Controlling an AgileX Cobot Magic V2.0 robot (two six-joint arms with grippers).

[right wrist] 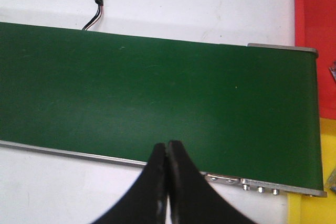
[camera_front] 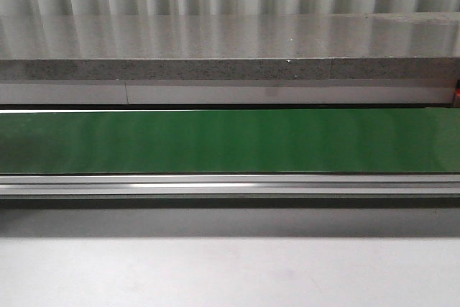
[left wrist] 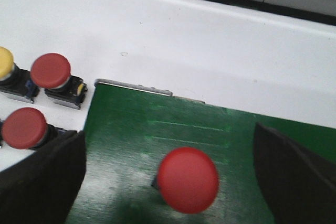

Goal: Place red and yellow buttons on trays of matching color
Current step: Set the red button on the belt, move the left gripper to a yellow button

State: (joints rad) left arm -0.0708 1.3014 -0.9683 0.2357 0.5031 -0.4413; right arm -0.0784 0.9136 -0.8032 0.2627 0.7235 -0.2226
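**Left arm over a red button at the belt's end; right arm idle**

Left wrist view, nearest: left gripper (left wrist: pixel 173 182) spread wide, one finger (left wrist: pixel 42 182) on each side of a red button (left wrist: pixel 188 179) that sits on the green belt (left wrist: pixel 131 145) near its end edge. No contact visible. Step in hand, as I judge it: either a pick or a fresh release; cannot tell which.

Farther off, on the white table (left wrist: pixel 184 40) just past the belt's end: two more red buttons (left wrist: pixel 50 71) and one yellow (left wrist: pixel 4 62).

Right gripper (right wrist: pixel 167 182) pressed together, empty, at the belt's near edge. Beyond the belt's far end: red tray (right wrist: pixel 315 14), yellow tray (right wrist: pixel 328 182).

Front view: bare belt only.

Next, if a pick: centre, lower, close on the cap.
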